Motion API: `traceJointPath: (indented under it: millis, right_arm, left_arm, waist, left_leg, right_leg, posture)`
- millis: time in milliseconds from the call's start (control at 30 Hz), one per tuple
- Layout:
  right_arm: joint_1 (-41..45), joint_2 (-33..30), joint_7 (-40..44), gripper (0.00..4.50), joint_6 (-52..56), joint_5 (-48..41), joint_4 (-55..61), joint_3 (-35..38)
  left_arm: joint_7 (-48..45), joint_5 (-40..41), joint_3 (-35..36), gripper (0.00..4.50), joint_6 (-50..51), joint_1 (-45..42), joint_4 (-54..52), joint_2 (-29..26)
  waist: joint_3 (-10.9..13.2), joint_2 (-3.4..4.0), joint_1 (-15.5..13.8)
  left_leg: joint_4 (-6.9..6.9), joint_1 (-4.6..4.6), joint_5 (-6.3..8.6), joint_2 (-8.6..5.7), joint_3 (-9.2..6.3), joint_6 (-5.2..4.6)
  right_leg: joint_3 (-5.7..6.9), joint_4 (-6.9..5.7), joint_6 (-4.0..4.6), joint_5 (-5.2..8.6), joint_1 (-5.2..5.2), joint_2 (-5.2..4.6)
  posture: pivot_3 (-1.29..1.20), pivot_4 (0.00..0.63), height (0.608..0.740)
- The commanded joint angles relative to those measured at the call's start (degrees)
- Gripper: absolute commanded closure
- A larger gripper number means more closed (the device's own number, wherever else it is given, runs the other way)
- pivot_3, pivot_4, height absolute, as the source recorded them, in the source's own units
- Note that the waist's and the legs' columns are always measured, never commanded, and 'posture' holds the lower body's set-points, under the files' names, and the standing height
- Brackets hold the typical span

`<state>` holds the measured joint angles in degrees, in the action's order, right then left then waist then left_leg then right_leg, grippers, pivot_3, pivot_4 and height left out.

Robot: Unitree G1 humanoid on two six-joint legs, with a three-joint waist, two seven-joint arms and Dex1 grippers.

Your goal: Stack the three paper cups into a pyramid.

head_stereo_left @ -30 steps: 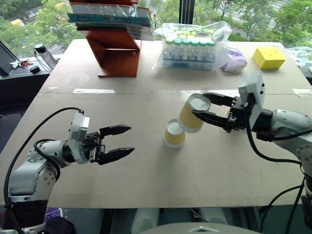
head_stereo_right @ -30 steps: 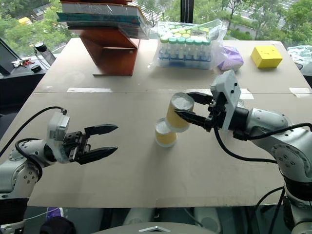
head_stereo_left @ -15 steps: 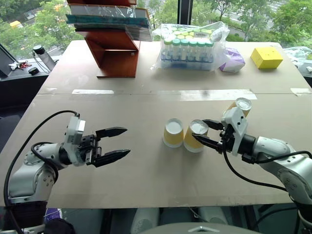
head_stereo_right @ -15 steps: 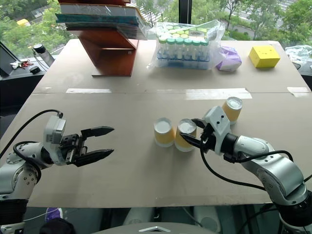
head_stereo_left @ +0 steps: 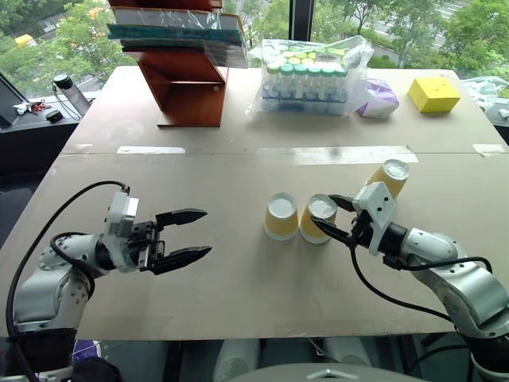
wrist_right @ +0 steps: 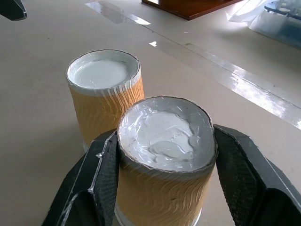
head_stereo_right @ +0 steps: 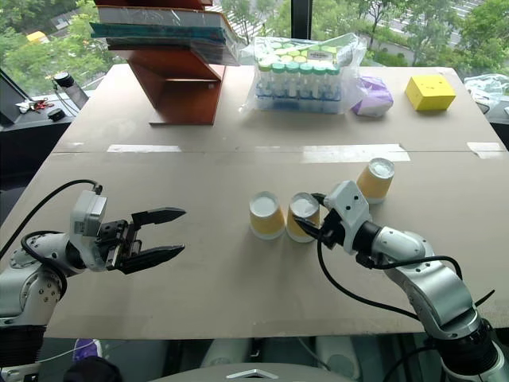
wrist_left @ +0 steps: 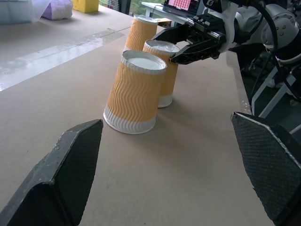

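Three yellow-orange paper cups stand upside down on the table. One cup (head_stereo_left: 281,216) stands free near the middle. A second cup (head_stereo_left: 319,219) stands just to its right, almost touching it, with my right gripper (head_stereo_left: 322,212) shut on it, one finger (wrist_right: 94,183) against each side. The third cup (head_stereo_left: 387,178) stands behind that arm, to the right. My left gripper (head_stereo_left: 207,231) hovers open and empty well to the left of the cups, pointing toward them. In the left wrist view the free cup (wrist_left: 136,92) is nearest, with the gripped cup (wrist_left: 162,70) behind it.
At the back stand a wooden stand with books (head_stereo_left: 187,72), a clear bag of green-capped tubes (head_stereo_left: 310,76), a purple pouch (head_stereo_left: 380,99) and a yellow box (head_stereo_left: 434,93). A bottle (head_stereo_left: 73,90) sits at the far left. A tape strip (head_stereo_left: 238,151) crosses the table.
My right gripper has come down with its cup, which was tilted in the air above the first cup and now stands on the table beside it. The left arm has not moved.
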<state>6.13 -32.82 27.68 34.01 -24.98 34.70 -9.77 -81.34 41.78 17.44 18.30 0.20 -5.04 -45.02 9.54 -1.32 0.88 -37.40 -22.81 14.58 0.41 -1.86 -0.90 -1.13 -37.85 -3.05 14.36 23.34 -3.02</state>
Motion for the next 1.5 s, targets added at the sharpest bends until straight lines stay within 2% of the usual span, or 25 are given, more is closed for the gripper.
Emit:
traceJointPath:
  millis: [33, 133, 333, 433, 567, 700, 900, 1167, 1267, 1300, 1400, 1500]
  right_arm:
    - [-1.19, -1.25, 1.99, 0.02, -2.20, 2.27, 1.29, -0.30]
    - [-1.57, -1.26, 2.86, 0.02, -2.54, 0.00, 3.94, 4.01]
    - [-2.72, -3.47, 3.21, 0.02, 2.57, -12.51, 10.60, 18.86]
    - [-0.29, -5.67, -2.17, 0.02, 4.35, -8.45, 5.87, 25.13]
    - [1.63, -6.85, -5.10, 0.02, 3.10, -1.33, -2.37, 23.44]
    - [5.10, -3.75, -7.12, 0.02, 2.87, 1.07, -9.24, 21.63]
    - [8.81, 1.17, -8.44, 0.02, 3.37, 0.16, -16.67, 23.26]
    - [10.23, 3.17, -7.01, 0.02, 3.36, -1.48, -20.66, 24.15]
    - [10.30, 3.10, -6.65, 0.83, 2.90, -1.35, -21.75, 24.28]
    - [10.17, 2.96, -6.46, 1.33, 2.80, -1.18, -21.79, 24.20]
    - [9.54, 2.40, -5.31, 2.44, 1.81, -0.98, -20.88, 24.07]
    - [9.26, 1.36, -3.83, 2.48, -0.37, -0.34, -19.03, 24.00]
  left_arm:
    - [-0.10, 0.56, 0.56, 0.00, -0.05, -0.34, -1.46, -0.33]
    - [0.75, 1.00, 0.15, 0.00, 0.85, -1.13, -2.48, -0.19]
    - [1.91, 1.79, -0.36, 0.00, 2.33, -2.72, -4.35, 0.31]
    - [3.16, 2.72, -1.31, 0.00, 3.77, -4.95, -5.55, 1.03]
    - [4.67, 3.37, -2.57, 0.00, 5.44, -7.15, -6.90, 1.69]
    - [5.39, 3.49, -3.03, 0.00, 6.39, -8.35, -7.31, 1.78]
    - [6.57, 5.20, -2.14, 0.00, 8.18, -9.11, -9.30, 1.20]
    - [9.01, 6.72, -1.00, 0.00, 8.69, -10.23, -10.40, 2.06]
    - [10.50, 7.05, -1.47, 0.00, 9.22, -10.56, -11.61, 2.34]
    - [10.90, 7.14, -1.51, 0.00, 9.34, -10.66, -11.81, 2.40]
    - [11.92, 7.32, -1.68, 0.00, 9.85, -10.82, -12.54, 2.59]
    - [12.72, 7.37, -1.93, 0.00, 10.24, -10.71, -13.30, 2.89]
  waist:
    - [0.01, 0.01, -0.04]
    - [0.01, 0.01, -0.08]
    - [0.00, -0.01, -0.20]
    - [0.00, 0.00, -0.16]
    - [-0.04, -0.06, -0.14]
    - [-0.01, -0.01, 0.20]
    - [0.01, 0.02, 0.04]
    - [0.02, 0.03, -0.04]
    - [0.02, 0.03, -0.03]
    - [0.02, 0.03, -0.04]
    - [0.02, 0.03, -0.04]
    - [0.02, 0.03, -0.03]
  left_leg:
    - [0.00, 0.00, 0.00, 0.00, 0.00, 0.00]
    - [-0.01, -0.01, 0.00, -0.01, 0.01, 0.00]
    - [-0.02, -0.02, 0.00, -0.01, -0.02, 0.00]
    - [-0.02, -0.01, 0.00, -0.01, -0.02, 0.00]
    - [-0.06, 0.01, 0.00, -0.07, 0.05, 0.00]
    - [-0.04, 0.03, 0.00, -0.06, 0.05, 0.00]
    - [-0.04, 0.00, 0.00, -0.02, 0.06, 0.00]
    - [-0.04, 0.00, 0.00, -0.03, 0.05, 0.00]
    - [-0.04, 0.00, 0.00, -0.03, 0.06, 0.00]
    - [-0.04, 0.00, 0.00, -0.03, 0.06, 0.00]
    - [-0.04, 0.00, 0.00, -0.04, 0.06, 0.00]
    - [-0.04, 0.00, 0.00, -0.04, 0.06, 0.00]
  right_leg:
    - [0.00, 0.00, 0.00, 0.00, 0.00, 0.00]
    - [-0.01, 0.01, 0.00, 0.00, 0.00, -0.02]
    - [0.00, 0.01, -0.01, 0.00, -0.02, -0.02]
    - [0.01, 0.00, -0.01, -0.01, -0.03, -0.02]
    - [-0.06, 0.00, -0.01, -0.01, -0.05, -0.01]
    - [-0.11, -0.05, 0.00, -0.01, -0.03, 0.12]
    - [-0.14, -0.03, 0.00, -0.01, -0.02, 0.10]
    - [-0.13, -0.03, 0.00, -0.01, -0.02, 0.07]
    - [-0.13, -0.03, 0.00, -0.01, -0.02, 0.08]
    - [-0.14, -0.03, 0.00, -0.01, -0.02, 0.08]
    - [-0.14, -0.04, -0.01, -0.01, -0.02, 0.08]
    - [-0.13, -0.04, -0.01, -0.01, -0.02, 0.08]
  posture:
    - [0.00, 0.150, 0.740]
    - [0.00, 0.150, 0.740]
    - [0.00, 0.150, 0.740]
    - [0.00, 0.150, 0.740]
    - [0.00, 0.150, 0.740]
    - [0.00, 0.150, 0.740]
    - [0.00, 0.150, 0.740]
    - [0.00, 0.150, 0.740]
    - [0.00, 0.150, 0.740]
    - [0.00, 0.150, 0.740]
    - [0.00, 0.150, 0.740]
    - [0.00, 0.150, 0.740]
